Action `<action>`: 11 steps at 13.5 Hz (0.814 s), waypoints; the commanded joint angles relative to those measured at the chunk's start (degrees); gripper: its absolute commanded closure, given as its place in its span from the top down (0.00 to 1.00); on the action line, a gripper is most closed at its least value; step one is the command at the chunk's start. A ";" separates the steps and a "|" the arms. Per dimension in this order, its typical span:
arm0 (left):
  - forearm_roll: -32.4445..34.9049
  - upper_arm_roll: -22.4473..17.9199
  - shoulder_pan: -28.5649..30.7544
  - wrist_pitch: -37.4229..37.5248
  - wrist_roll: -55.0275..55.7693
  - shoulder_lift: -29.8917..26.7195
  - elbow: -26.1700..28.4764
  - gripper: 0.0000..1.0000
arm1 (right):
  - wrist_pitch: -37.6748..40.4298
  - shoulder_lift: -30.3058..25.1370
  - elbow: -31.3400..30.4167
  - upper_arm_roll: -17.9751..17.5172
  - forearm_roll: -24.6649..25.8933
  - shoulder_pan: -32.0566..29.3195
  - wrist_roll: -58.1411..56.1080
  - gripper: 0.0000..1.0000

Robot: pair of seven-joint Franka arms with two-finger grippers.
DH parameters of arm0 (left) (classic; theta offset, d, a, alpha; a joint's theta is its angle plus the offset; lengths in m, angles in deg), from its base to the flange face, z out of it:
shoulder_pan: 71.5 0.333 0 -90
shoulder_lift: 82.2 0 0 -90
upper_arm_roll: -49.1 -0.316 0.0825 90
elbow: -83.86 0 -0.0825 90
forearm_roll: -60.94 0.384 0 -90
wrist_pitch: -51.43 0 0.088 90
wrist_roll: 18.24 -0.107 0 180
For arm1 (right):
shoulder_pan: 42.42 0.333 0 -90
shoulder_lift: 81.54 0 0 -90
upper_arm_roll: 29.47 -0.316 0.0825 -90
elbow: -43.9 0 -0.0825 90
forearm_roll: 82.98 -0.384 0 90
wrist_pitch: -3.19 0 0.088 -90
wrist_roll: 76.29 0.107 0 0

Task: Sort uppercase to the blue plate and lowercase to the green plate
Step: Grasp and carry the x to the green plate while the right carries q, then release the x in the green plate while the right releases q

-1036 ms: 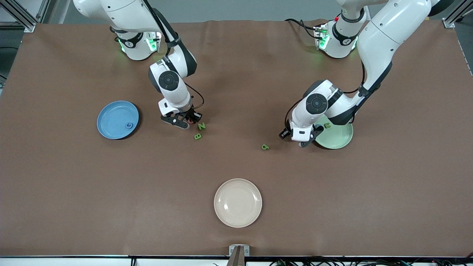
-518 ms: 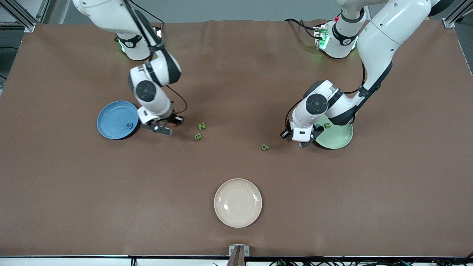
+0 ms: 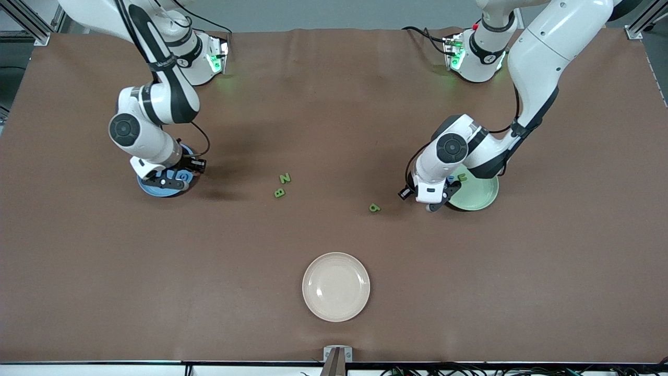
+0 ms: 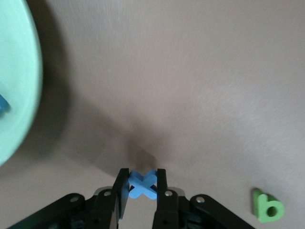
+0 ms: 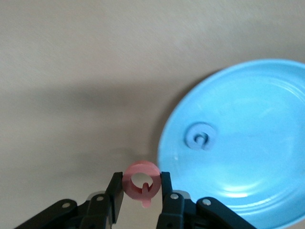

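Observation:
My right gripper [image 3: 179,180] is shut on the pinkish-red Q [image 5: 141,180] and holds it over the rim of the blue plate [image 3: 154,190], seen wide in the right wrist view [image 5: 252,157]. A blue Q [image 5: 201,137] lies in that plate. My left gripper [image 3: 436,203] is shut on the blue x [image 4: 142,183] just above the table, beside the green plate [image 3: 477,196]. The green u [image 3: 462,177] lies on that plate, with a blue letter [image 4: 2,104] at its edge. The green N [image 3: 285,178], green B [image 3: 279,193] and green a-like letter [image 3: 374,208] lie on the table.
A cream-white plate [image 3: 336,286] stands nearest the front camera, mid-table. The brown table cover [image 3: 334,104] spreads between the two arms. The a-like letter also shows in the left wrist view [image 4: 268,206].
My right gripper has carried the pink Q from beside the N and B over to the blue plate. My left gripper has shifted slightly toward the green plate.

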 commanded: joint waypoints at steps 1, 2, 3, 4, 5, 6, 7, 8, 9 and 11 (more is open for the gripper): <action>0.93 1.11 1.55 5.06 -0.56 -6.01 0.97 0.19 | -0.51 -4.24 -4.46 -0.92 2.09 -1.81 -0.82 0.02; 0.84 2.86 4.00 6.30 -2.22 -6.72 1.23 0.19 | -0.59 -4.50 -5.16 -0.92 3.58 -3.13 -0.82 0.02; 0.84 6.10 7.94 8.57 -5.63 -7.17 1.67 0.19 | -0.51 -4.59 -5.34 -0.92 5.08 -4.44 -0.91 0.02; 0.84 10.39 13.29 10.86 -10.28 -7.26 2.37 0.19 | -0.59 -4.60 -5.61 -0.92 6.05 -5.41 -1.43 0.03; 0.84 14.70 18.91 12.88 -14.68 -7.26 3.60 0.19 | -1.03 -4.51 -6.04 -1.01 6.23 -7.08 -2.92 0.04; 0.84 19.00 24.97 14.38 -19.33 -7.26 4.91 0.19 | -1.21 -4.42 -6.31 -1.01 6.24 -8.31 -4.41 0.05; 0.84 22.18 30.08 15.09 -23.90 -7.26 6.14 0.19 | -1.65 -4.42 -6.49 -1.01 6.24 -9.37 -5.47 0.05; 1.10 24.13 33.69 15.45 -28.30 -7.26 7.20 0.19 | -1.74 -4.33 -6.66 -1.01 6.24 -9.99 -5.74 0.07; 1.37 25.19 36.51 15.54 -32.61 -7.26 8.17 0.19 | -1.83 -4.24 -6.84 -1.01 6.24 -10.34 -5.83 0.15; 6.09 25.29 39.87 15.45 -38.08 -7.17 9.66 0.19 | -1.91 -4.07 -6.84 -1.01 6.24 -10.43 -5.74 0.99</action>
